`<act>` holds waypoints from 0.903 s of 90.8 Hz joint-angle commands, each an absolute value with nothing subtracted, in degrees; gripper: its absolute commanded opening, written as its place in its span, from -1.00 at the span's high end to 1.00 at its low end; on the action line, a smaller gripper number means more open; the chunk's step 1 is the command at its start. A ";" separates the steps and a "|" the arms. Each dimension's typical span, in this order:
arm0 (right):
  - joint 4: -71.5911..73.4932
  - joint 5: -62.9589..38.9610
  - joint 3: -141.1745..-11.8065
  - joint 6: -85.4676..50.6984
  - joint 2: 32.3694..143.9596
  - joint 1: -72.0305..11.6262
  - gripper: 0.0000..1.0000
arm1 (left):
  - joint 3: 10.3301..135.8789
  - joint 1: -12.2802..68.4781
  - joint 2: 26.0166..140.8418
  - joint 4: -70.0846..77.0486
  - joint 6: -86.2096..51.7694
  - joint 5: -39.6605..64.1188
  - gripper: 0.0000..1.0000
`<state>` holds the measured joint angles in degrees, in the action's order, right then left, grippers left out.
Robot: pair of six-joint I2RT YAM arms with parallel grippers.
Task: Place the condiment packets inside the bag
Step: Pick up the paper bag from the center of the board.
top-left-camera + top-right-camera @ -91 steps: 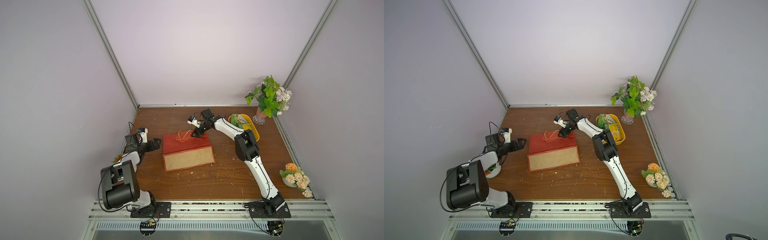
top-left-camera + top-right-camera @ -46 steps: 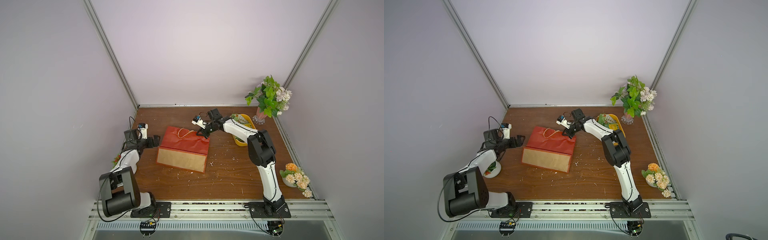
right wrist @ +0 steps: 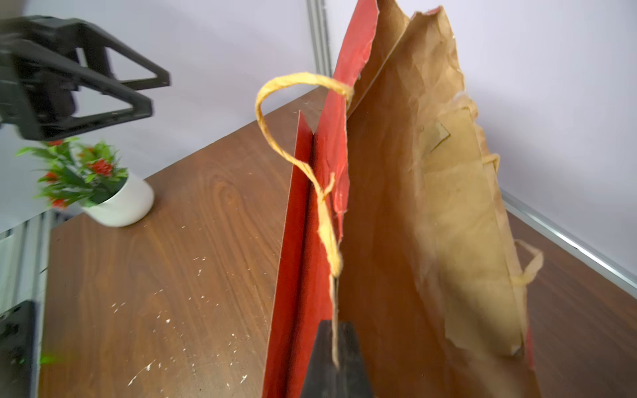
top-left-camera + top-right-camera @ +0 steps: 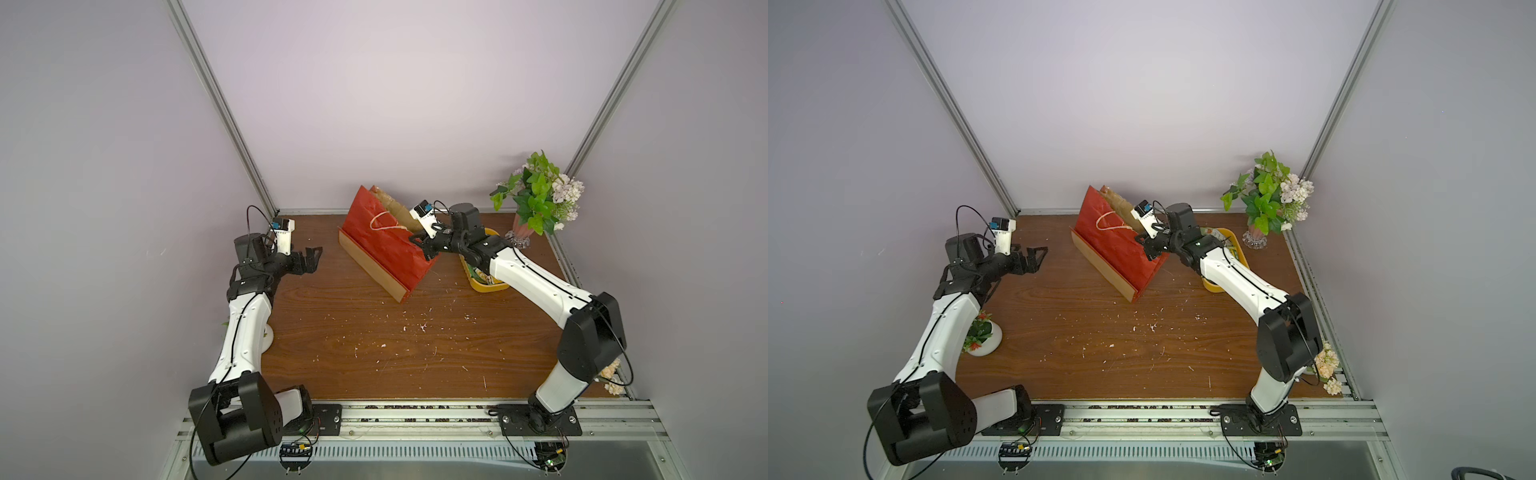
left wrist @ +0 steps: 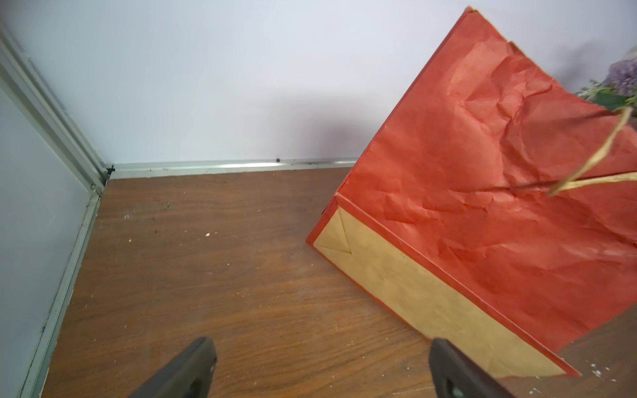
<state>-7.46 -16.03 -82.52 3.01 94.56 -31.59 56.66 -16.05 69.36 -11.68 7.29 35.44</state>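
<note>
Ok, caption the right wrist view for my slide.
Right tool pinches the bag at its rim, kraft inside showing; open left tool hovers beyond.

Tilted red bag [image 4: 383, 249], rim in clamped right hand [image 4: 419, 243]

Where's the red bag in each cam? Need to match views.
In a top view: bag stands tilted, back centre.
In a top view: bag again back centre, tilted.
Left wrist: right half of the picture, red face and kraft base showing.
Right wrist: centre to right of the picture, mouth open, kraft inside showing.
Shared landmark: the open left gripper, in all four.
</note>
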 commanded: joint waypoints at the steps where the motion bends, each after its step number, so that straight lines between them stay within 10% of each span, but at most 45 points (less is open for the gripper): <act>1: -6.13 -2.50 -81.30 -0.08 87.89 -35.34 1.00 | 58.80 -14.82 68.22 -14.97 4.92 39.81 -1.00; 23: 0.12 22.51 -71.09 -8.28 80.94 -45.73 1.00 | 63.84 -5.99 69.45 -16.50 2.20 34.61 -1.00; 82: 28.75 43.52 -54.16 -27.06 84.56 -63.37 1.00 | 87.14 20.17 81.91 -27.16 -5.95 10.15 -1.00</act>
